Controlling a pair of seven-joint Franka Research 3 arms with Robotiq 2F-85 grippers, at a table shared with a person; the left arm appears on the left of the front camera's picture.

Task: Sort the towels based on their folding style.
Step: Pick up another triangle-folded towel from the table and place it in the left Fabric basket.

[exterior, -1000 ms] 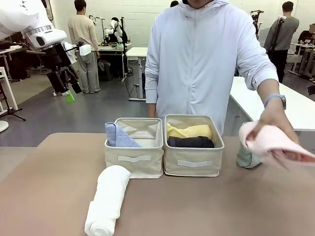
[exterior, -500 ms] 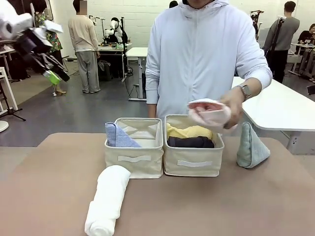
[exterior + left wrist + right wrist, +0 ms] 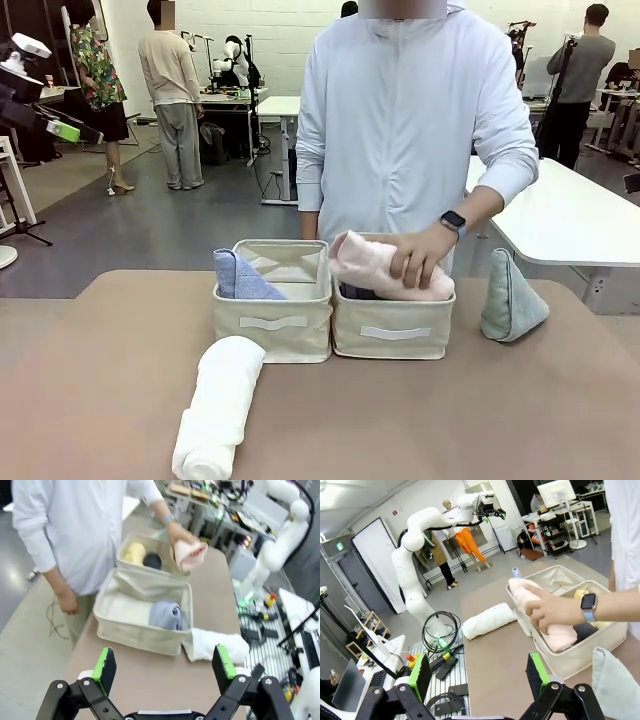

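A person's hand presses a rolled pink towel into the right bin, on top of a dark grey roll and a yellow roll. In the left bin stands a lavender-blue cone towel. A white rolled towel lies on the table in front of that bin. To the right of the bins a sage green cone towel stands on the table. My left gripper hangs open high at the far left, well away from the table. My right gripper is open and holds nothing.
The two beige bins stand side by side at the table's middle. The person stands close behind them at the far edge. A white table is behind on the right. Bare tabletop lies in front of the bins and to the right.
The person's hand carried the pink towel from the right side over to the right bin and lowered it in. My left arm drew back farther to the left.
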